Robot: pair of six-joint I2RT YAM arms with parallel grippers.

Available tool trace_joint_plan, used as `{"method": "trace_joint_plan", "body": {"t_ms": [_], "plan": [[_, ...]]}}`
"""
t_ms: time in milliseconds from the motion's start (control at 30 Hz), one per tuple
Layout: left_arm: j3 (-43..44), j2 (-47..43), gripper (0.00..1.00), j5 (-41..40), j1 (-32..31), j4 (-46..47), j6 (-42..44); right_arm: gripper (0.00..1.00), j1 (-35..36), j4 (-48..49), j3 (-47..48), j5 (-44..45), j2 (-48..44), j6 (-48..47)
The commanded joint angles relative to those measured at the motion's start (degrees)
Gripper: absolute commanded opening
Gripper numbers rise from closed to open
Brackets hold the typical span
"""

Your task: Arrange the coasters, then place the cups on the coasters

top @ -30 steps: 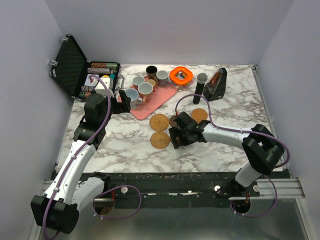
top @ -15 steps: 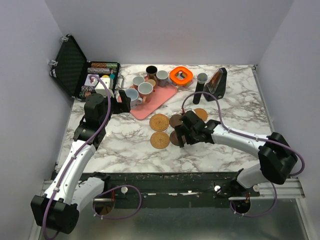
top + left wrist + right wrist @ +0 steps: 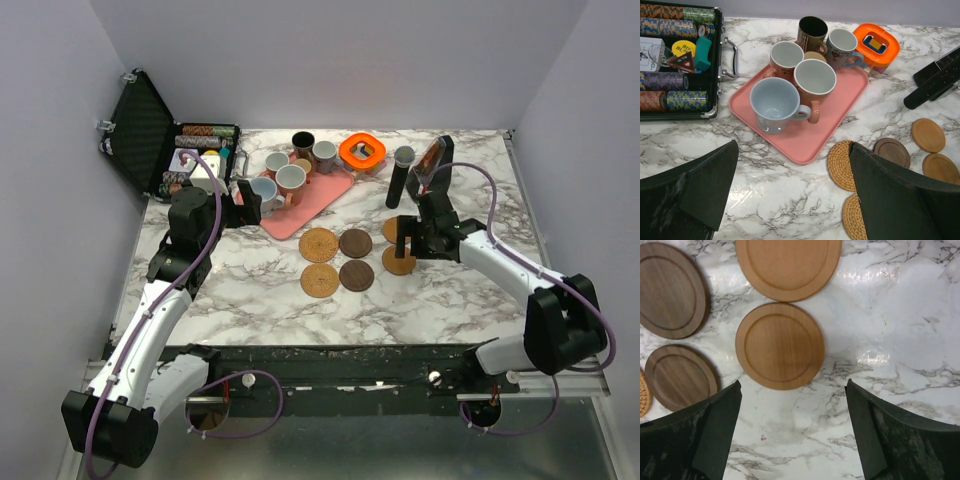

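Six coasters [image 3: 356, 243] overhead; left wrist, five.

Robot lab booth, plain walls [image 3: 330, 60]

The marble table [image 3: 250, 290] carries six coasters [image 3: 356, 243], a pink tray [image 3: 303, 214] and an open case [image 3: 142, 130].

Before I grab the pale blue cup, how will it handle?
The pale blue cup looks glazed and rigid: probably slippery, breakable. Wider at mouth than base, it might tip if pushed. The pinkish cup close beside may get nudged.
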Motion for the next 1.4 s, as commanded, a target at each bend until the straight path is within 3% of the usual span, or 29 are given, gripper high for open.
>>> {"method": "trace_joint_plan", "body": {"t_ms": [0,267,633,1367], "plan": [[-0.5,-0.2,0.99,-0.1,-0.2,0.9,-0.6,0.91,-4.1,3.4,4.0,-3.7,4.8,-3.1],[-0.4,-0.4,0.99,-0.2,-0.2,0.8,-0.6,0.93,-11.0,6.0,12.2,-5.6,13.6,-4.6],[-0.4,-0.2,0.99,0.1,-0.2,0.8,-0.6,0.66,-11.3,3.1,21.2,-5.1,25.4,-6.5],[-0.4,-0.4,0.99,0.3,-0.2,0.8,-0.8,0.47,-10.5,0.1,21.8,-7.6,30.3,-5.8]]}}
